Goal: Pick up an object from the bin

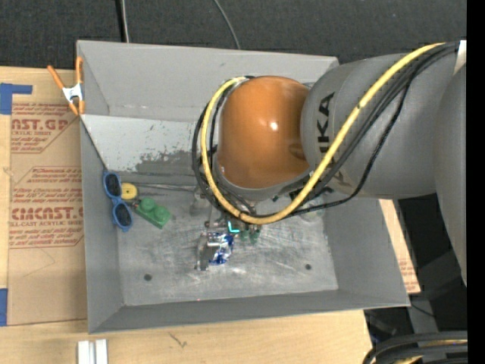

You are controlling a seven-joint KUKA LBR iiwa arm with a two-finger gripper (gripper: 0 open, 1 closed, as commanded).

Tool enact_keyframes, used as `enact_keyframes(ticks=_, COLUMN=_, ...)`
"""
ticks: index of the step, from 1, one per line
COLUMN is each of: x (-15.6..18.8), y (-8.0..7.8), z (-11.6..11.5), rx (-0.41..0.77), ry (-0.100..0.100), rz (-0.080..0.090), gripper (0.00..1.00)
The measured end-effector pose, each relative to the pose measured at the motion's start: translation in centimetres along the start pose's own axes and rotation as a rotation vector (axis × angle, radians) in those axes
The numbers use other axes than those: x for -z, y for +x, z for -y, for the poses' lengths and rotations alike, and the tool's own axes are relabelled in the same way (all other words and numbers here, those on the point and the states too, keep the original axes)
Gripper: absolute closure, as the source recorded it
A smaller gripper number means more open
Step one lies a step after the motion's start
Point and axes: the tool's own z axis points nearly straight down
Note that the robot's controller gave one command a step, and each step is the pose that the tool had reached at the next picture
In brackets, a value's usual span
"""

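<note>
Orange-capped arm low in grey bin (292,273), end effector (225,233) right of green toy block (154,212), open or closed cannot tell, small blue-and-silver object (218,255) touching or just beside it, blue sunglasses (115,200) and yellow piece (129,192) left of block

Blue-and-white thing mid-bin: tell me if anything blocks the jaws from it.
Nothing visible does. The blue-and-white thing lies on the bin floor right under the jaws, with the green block, yellow piece and sunglasses well off to its left.
</note>
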Motion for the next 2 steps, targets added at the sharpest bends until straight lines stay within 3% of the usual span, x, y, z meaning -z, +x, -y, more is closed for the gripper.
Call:
enact_keyframes(ticks=1, x=-12.5, y=-3.8, z=9.1, rx=0.117, ry=0.002, rz=0.001, gripper=0.00)
enact_keyframes(ticks=2, x=-10.1, y=-2.4, z=10.7, rx=0.209, ry=0.000, rz=0.007, gripper=0.00)
